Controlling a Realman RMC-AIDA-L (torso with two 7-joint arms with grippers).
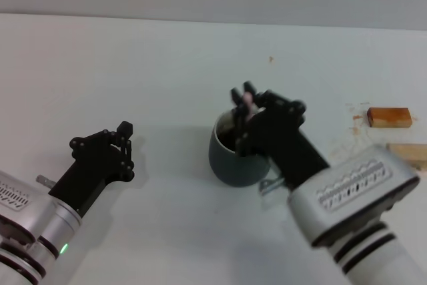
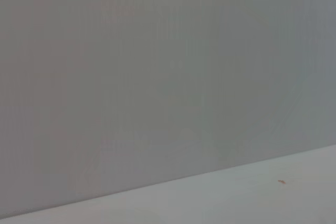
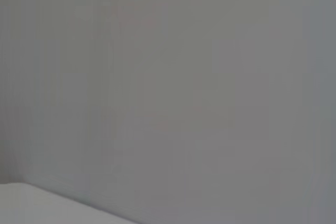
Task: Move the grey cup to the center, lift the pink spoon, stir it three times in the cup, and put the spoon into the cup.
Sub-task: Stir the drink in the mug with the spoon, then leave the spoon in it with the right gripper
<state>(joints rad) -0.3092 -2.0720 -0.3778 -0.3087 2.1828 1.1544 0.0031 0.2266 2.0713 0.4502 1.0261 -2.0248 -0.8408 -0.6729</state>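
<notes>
Right tool point(image 1: 245, 101) pinches pink spoon point(image 1: 248, 100) over grey cup point(image 1: 235, 158), prob. putting it in; next: release spoon in; left tool point(image 1: 127, 139) idle, grip unclear.

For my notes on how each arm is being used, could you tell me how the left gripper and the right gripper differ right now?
The right gripper is poised over the grey cup and shut on the pink spoon; the left gripper holds nothing. The right gripper is at the centre of the table; the left gripper sits off to the cup's left, apart from it. Both are black, on silver arms.
</notes>
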